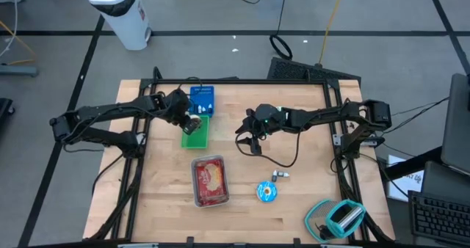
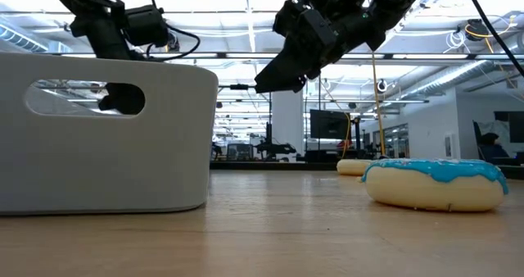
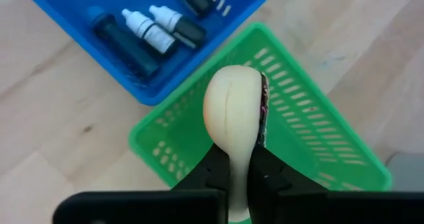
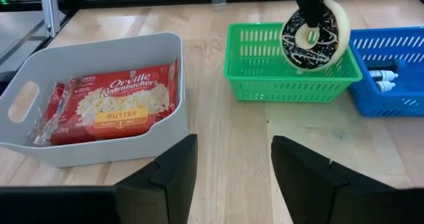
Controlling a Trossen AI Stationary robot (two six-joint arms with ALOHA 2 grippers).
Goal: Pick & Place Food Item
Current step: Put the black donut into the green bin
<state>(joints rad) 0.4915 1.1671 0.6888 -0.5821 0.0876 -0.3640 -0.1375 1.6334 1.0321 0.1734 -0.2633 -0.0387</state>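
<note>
A chocolate-frosted donut with white drizzle stands on edge in my left gripper, above the green basket. In the left wrist view its pale underside faces the camera, and the basket lies below it. My right gripper is open. It hovers over bare table to the right of the green basket and touches nothing. A blue-frosted donut rests flat on the table nearer the front. My left gripper pinches the donut's ring between its two fingers, one finger on the pale underside and the other on the frosted face. The fingers come from above, pointing down. The donut hangs upright on edge, lifted clear above the green basket.
A blue basket with small bottles touches the green basket's far side. A grey bin holding a popcorn packet sits near the front. Two small bottles and a teal tape dispenser lie to the right.
</note>
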